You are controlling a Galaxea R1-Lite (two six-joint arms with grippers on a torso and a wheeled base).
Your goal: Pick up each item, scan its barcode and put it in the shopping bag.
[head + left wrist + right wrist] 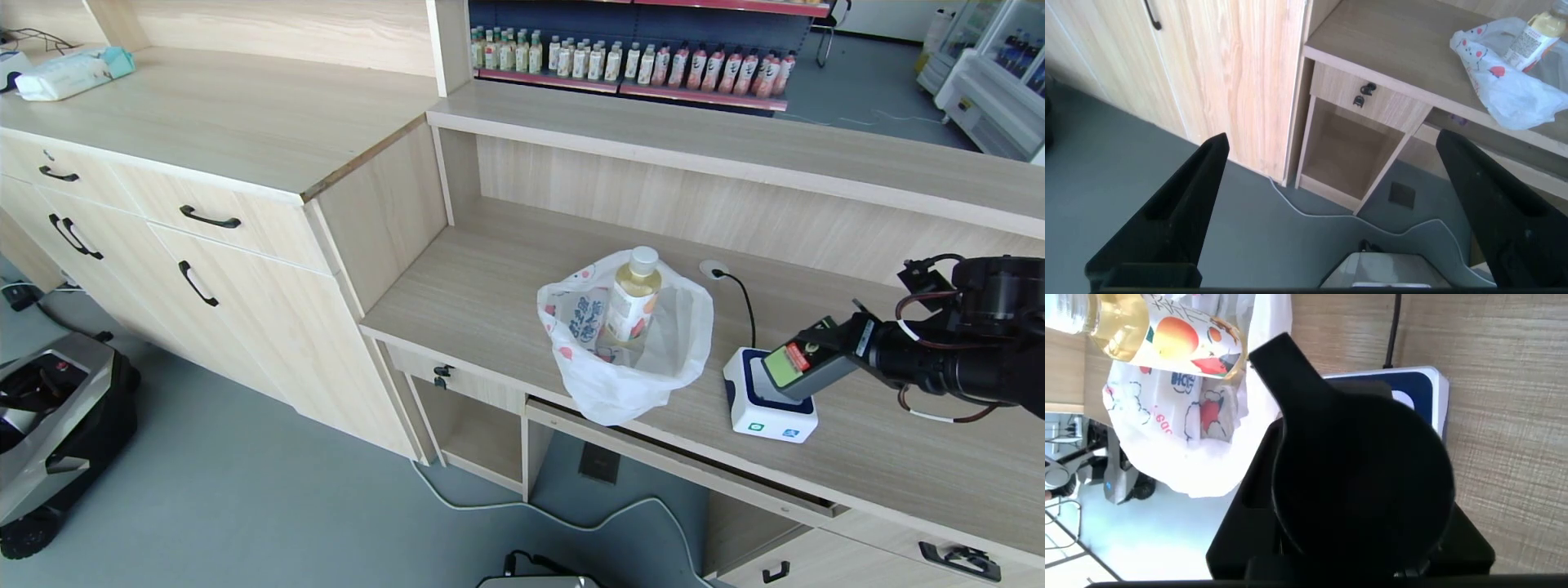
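Right hand clamps a small box over the scanner — bottle already in the shopping bag, left hand hangs open.

On the left we see a tall cabinet of pale wood with curved black handles, and at the far left of its top lies a soft white and teal pack of wipes. To its right we find a lower light wooden counter with a small black lock on its near drawer front, above a grey floor. Far behind we make out a red-edged store shelf lined with small bottles, and white glass-fronted coolers at the far right.
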